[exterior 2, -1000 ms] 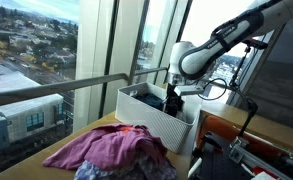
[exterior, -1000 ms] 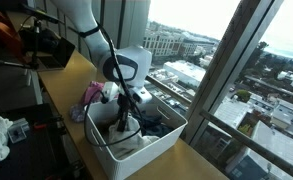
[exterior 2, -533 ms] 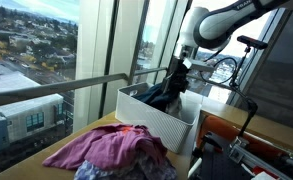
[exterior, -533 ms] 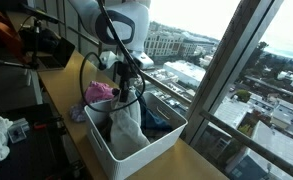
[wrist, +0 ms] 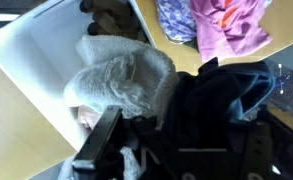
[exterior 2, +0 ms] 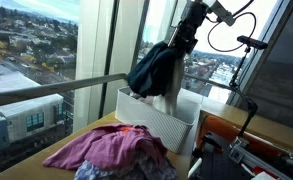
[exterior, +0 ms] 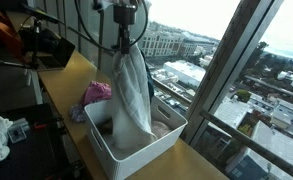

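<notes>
My gripper (exterior: 124,22) is high above the white bin (exterior: 168,138), shut on a bunch of laundry. In an exterior view a pale grey towel (exterior: 132,92) hangs from it, its lower end still inside the bin. From the opposite side a dark blue garment (exterior 2: 154,68) hangs from the gripper (exterior 2: 192,20) together with the towel (exterior 2: 166,101), above the bin (exterior 2: 151,117). In the wrist view the towel (wrist: 121,78) and dark garment (wrist: 218,98) bunch around the gripper (wrist: 171,140); the fingertips are buried in cloth.
A pile of pink and purple clothes (exterior 2: 114,151) lies on the wooden counter (exterior: 68,78) beside the bin, also in the wrist view (wrist: 224,24). Window glass and a rail (exterior 2: 66,86) run along the counter's far side. Dark equipment and cables (exterior: 36,45) sit behind.
The gripper has risen from inside the bin to well above it, pulling the towel and dark garment up with it. The jaws stayed shut.
</notes>
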You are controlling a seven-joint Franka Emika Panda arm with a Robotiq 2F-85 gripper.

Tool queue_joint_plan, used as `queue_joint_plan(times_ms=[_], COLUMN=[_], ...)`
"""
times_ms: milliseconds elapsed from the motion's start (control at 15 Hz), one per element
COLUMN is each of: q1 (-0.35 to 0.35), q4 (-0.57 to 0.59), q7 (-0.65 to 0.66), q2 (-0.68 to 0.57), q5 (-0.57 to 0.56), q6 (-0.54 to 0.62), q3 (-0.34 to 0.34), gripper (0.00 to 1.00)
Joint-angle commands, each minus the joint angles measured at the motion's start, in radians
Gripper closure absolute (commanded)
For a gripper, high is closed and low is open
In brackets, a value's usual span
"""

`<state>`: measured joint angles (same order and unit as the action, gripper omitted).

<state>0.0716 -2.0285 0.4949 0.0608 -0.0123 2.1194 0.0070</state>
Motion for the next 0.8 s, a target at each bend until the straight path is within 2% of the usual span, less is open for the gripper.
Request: queue_joint_plan(times_ms=[0,200,467,733], q1=[0.031,0.068,0.127,0.190], q4=[0.127,0.270,0.502,0.643], q7=[0.081,0.157,0.264,0.321], q2=[0.040,0.023,-0.054,-0.168], q5=[-0.031,-0.063,-0.178,-0.259], q6=[-0.114,-0.210,-0.349,-0.411], q3=[0.086,0.165,0.261,0.303], gripper=[1.00,1.00,1.00,1.00])
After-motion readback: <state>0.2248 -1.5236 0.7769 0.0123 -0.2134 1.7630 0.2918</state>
